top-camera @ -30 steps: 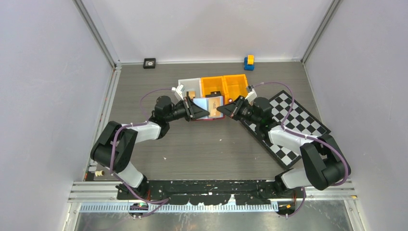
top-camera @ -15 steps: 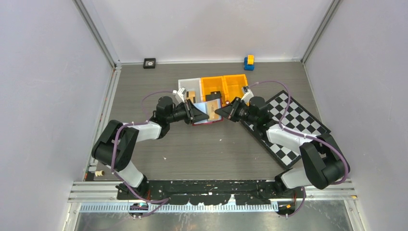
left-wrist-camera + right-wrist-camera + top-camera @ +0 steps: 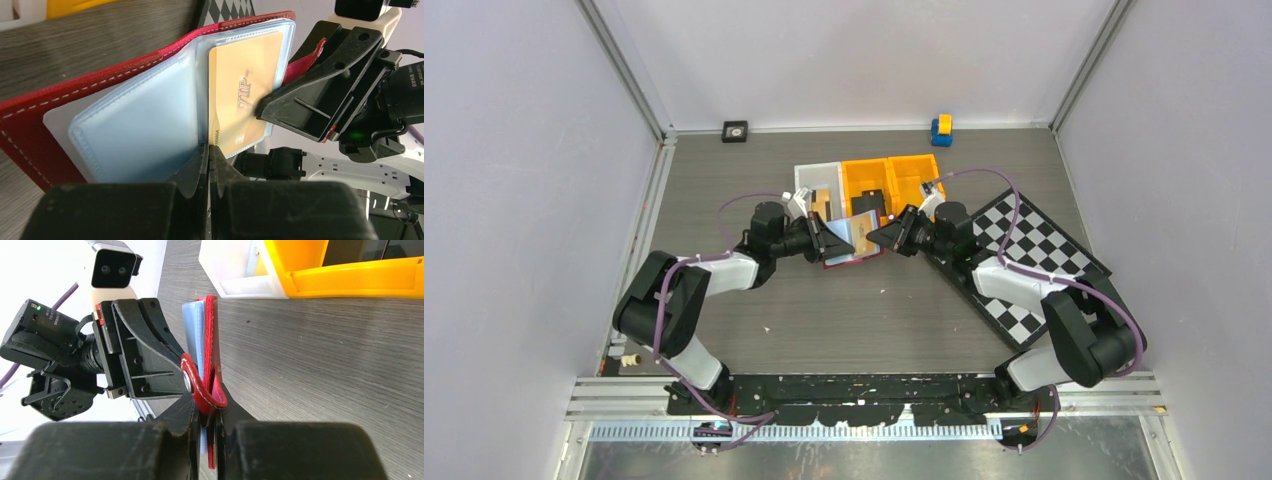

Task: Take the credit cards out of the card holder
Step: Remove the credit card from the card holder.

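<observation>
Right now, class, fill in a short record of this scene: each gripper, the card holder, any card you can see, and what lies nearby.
left gripper: shut, pinching the edge of a clear inner sleeve
right gripper: closed on the red cover by the snap tab
card holder: open, held on edge between both grippers
credit card: one tan card marked VIP, inside a sleeve, not yet out
behind the holder: white bin and yellow bins
to the right: chequered board, partly under the right arm
</observation>
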Tool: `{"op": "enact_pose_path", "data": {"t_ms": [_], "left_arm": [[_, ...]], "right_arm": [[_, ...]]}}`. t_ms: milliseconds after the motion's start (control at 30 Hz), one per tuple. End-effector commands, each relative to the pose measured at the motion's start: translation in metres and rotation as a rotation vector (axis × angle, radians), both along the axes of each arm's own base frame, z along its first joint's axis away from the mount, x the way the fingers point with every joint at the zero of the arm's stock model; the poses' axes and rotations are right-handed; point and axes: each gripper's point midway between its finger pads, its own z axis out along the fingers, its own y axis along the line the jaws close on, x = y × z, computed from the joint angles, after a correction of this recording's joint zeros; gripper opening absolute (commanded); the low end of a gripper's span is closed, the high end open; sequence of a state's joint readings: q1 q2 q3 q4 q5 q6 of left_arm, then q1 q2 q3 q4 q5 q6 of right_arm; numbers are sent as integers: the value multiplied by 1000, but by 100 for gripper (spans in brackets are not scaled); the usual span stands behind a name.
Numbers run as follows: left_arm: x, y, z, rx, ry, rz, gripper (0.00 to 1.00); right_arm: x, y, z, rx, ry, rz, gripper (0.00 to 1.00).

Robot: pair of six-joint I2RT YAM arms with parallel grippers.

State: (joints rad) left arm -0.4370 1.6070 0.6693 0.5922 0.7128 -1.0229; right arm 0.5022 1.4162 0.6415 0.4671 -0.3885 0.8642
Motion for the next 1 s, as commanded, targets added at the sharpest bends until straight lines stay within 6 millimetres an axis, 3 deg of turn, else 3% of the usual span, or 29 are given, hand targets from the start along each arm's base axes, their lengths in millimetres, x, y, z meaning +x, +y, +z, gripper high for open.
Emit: {"op": "enact_pose_path", "data": {"t_ms": [0, 300, 467, 567, 767, 967], "left_arm": [[9, -5, 30, -44, -81, -9, 0], [14, 3, 20, -24, -47, 27, 0], [16, 7, 10, 21, -26, 46, 0], [17, 8, 9, 32, -28, 53, 0], [17, 10, 8, 47, -29, 60, 0], [17, 11, 6, 52, -23, 66, 0]], "right_arm": [[-7, 24, 23, 112, -36, 84, 13], [-5, 18, 26, 126, -36, 59, 24], [-3, 15, 26, 138, -33, 48, 23], [-3, 15, 26, 139, -31, 48, 15], [-3, 14, 25, 137, -30, 44, 24], [0, 11, 25, 135, -29, 28, 17]]}}
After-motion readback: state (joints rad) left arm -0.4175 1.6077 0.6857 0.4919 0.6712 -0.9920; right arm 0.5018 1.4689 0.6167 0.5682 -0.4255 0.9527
